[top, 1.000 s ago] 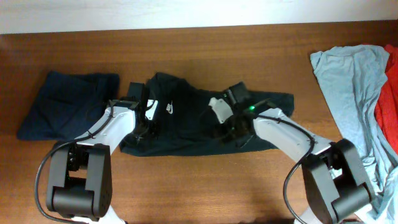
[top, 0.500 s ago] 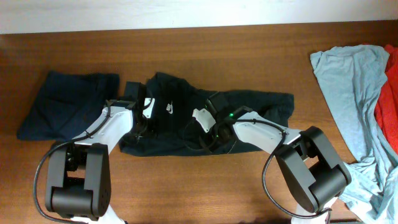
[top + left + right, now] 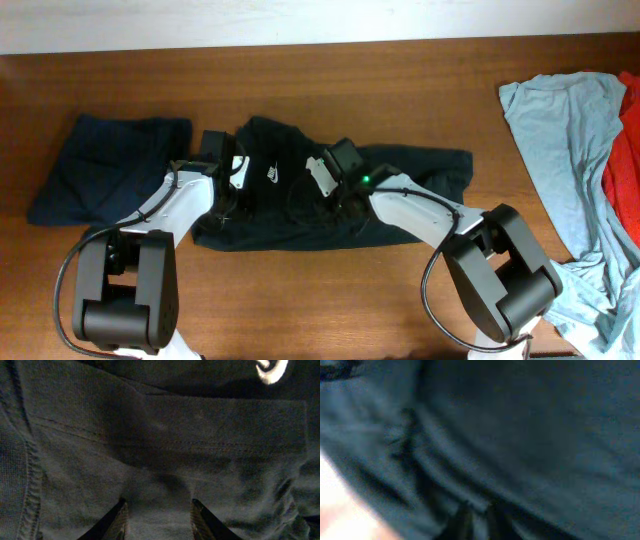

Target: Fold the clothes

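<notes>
From overhead, the left gripper (image 3: 229,190) is low over the left part of the black T-shirt (image 3: 400,165), just left of its white logo (image 3: 270,178). In this view I cannot see how its jaws stand. The right gripper (image 3: 332,184) is also down on the shirt, near its middle and to the right of the logo. The shirt lies wrinkled in the middle of the table (image 3: 350,80), stretched from left to right. The dark navy garment (image 3: 110,165) lies just beside it on the left. The pale blue tee (image 3: 560,130) and the red garment (image 3: 625,150) lie well apart at the right edge, with the red one partly under the blue one.

In the left wrist view, the left gripper (image 3: 160,522) has its two fingers (image 3: 118,521) apart. Flat black cloth shows between them and nothing is pinched. Beyond the tips I see a folded flap of the T-shirt (image 3: 165,435) with a stitched hem, and a piece of the logo (image 3: 270,370) at the top right corner.

The right wrist view is blurred. I see dark folds of the T-shirt (image 3: 530,435) very close to the camera and a bright patch of table at the lower left, and I cannot tell if this gripper is open or closed.
</notes>
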